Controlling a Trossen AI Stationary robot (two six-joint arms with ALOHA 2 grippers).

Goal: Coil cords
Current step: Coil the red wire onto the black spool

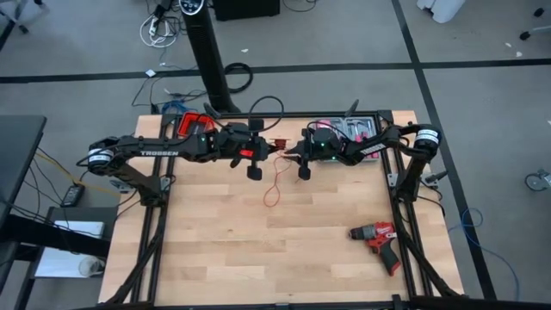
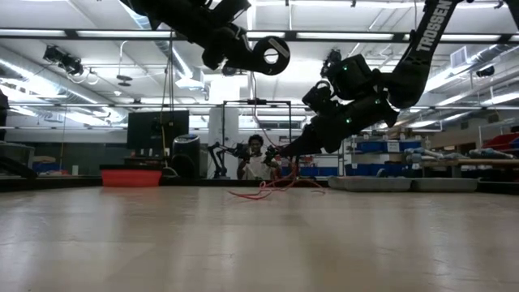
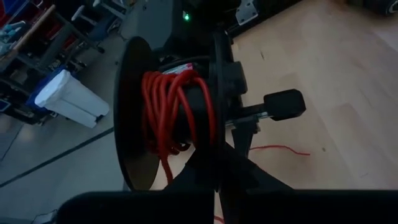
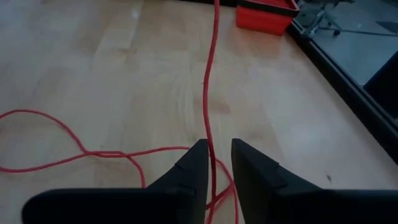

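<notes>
High: left pincer (image 1: 256, 153) clamps spool (image 1: 247, 153) mid-surface (image 1: 215, 250); right pincer (image 1: 300, 156) just beside; cord (image 1: 274, 185) loops below.

Left wrist: red cord (image 3: 168, 102) part-wound on spool (image 3: 134, 124). Hold spool steady.

Right wrist: right pincer (image 4: 217, 163) narrow, straddling cord (image 4: 211, 81), not visibly pinching. Judgement: close gently, feed cord taut, avoid snagging slack loops.

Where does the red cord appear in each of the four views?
High view: red cord hangs at table centre, between both arms.
Low view: loose loops on the table's far part.
Left wrist view: wound on a black spool.
Right wrist view: runs between the right hand's fingers.
Shared landmark: wooden table.
</notes>
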